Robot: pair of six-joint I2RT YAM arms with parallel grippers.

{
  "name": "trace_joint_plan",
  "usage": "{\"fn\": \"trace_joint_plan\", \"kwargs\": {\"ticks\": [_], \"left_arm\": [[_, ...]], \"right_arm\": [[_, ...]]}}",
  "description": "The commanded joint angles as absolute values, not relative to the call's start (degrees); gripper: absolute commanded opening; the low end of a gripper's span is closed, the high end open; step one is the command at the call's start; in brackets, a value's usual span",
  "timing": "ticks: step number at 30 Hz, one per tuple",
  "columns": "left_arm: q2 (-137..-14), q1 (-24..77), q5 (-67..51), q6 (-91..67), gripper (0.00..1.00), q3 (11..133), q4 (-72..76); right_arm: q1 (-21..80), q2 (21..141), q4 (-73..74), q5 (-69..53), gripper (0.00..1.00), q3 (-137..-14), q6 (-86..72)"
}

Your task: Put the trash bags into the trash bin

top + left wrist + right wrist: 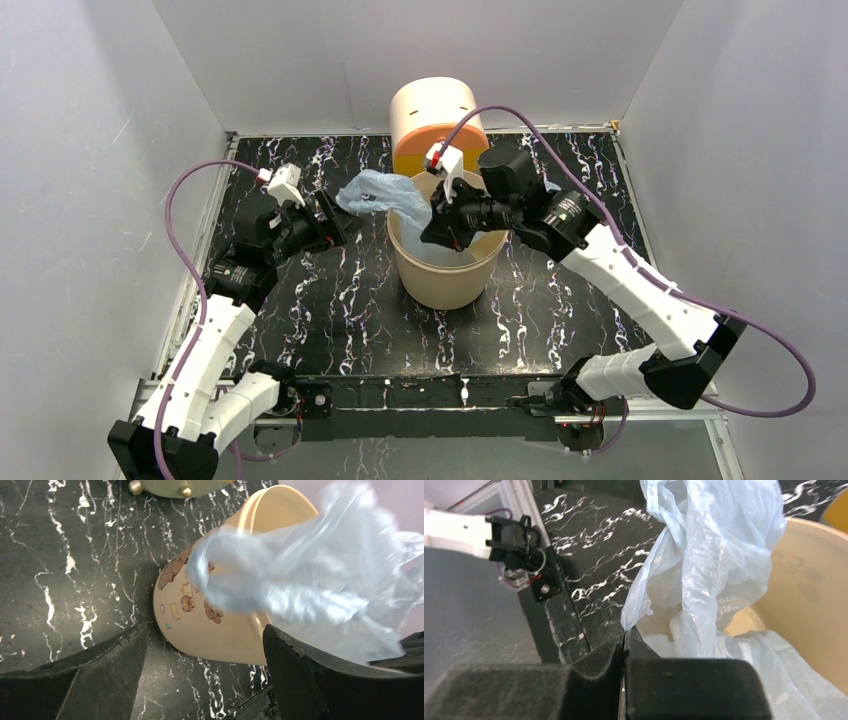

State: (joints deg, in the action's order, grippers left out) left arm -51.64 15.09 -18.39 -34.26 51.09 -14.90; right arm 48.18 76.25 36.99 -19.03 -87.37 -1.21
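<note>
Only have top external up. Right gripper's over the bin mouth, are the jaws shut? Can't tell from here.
Observer: Right wrist view shows the right gripper with its fingers pressed together and the trash bag film running into the seam at their tips.
Operator: Left one holding anything?
Observer: No. In the left wrist view the left gripper has its jaws wide apart with nothing between them, facing the side of the trash bin.
Operator: Anything on that side of the bin?
Observer: Small cartoon prints on the outer wall, with a bunched wad of bag over the rim covering part of them.
</note>
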Motion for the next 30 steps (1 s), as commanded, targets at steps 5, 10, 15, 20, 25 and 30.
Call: {"fn": "trace_joint_plan", "kwargs": {"ticks": [5, 10, 15, 20, 25, 30], "left_arm": [[-49.04, 14.76, -25.42, -37.52, 0.82, 54.66, -8.38], [-48.68, 14.76, -28.22, -38.71, 0.82, 53.04, -7.9], [-48.82, 14.7, -29.15, -45.95, 0.82, 46.76, -1.01], [-49.38, 14.74, -30.89, -57.17, 0.82, 39.97, 15.46], [-51.76, 14.71, -29.34, -57.83, 0.82, 39.19, 13.5], [-53.48, 14.72, -26.33, -62.21, 0.78, 36.93, 19.25]], "right_arm": [[48.39, 78.9, 46.78, -21.96, 0.12, -82.74, -1.98], [48.48, 78.83, 42.56, -22.56, 0.12, -81.82, -4.9], [48.47, 77.36, 40.02, -23.73, 0.12, -80.7, -5.67], [48.47, 76.37, 40.3, -25.06, 0.11, -80.99, -5.41], [48.51, 75.85, 39.22, -26.63, 0.11, -80.76, -5.8], [48.52, 75.62, 40.41, -27.88, 0.11, -81.13, -4.9]]}}
